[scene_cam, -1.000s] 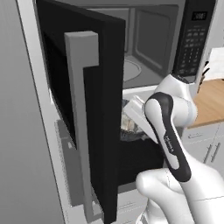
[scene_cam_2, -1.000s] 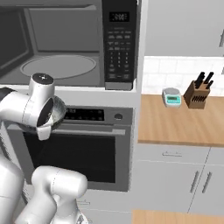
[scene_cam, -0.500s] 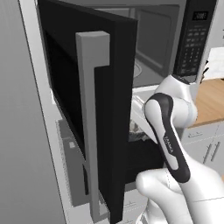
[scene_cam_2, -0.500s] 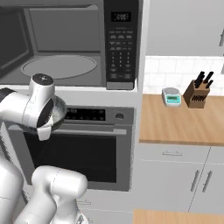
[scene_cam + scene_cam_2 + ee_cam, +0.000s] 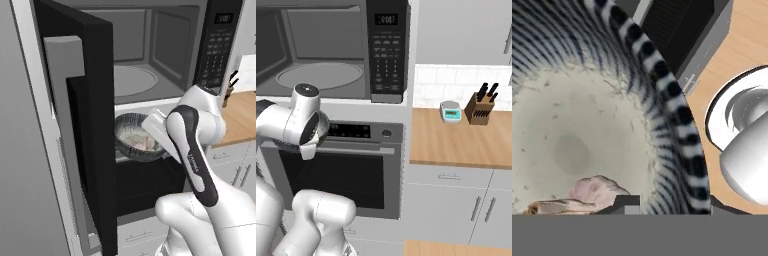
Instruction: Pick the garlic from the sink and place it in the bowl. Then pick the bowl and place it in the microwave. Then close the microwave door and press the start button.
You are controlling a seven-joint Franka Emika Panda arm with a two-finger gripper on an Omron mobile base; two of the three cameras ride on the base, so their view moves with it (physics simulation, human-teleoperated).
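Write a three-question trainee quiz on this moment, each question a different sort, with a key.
1. True or false: the garlic lies inside the bowl.
2. Multiple choice. The bowl is: A) on the microwave turntable; B) held up in front of the oven, below the microwave opening; C) on the wooden counter.
3. Fill the blank: the microwave door stands ____.

Key: 1 true. 2 B. 3 open.
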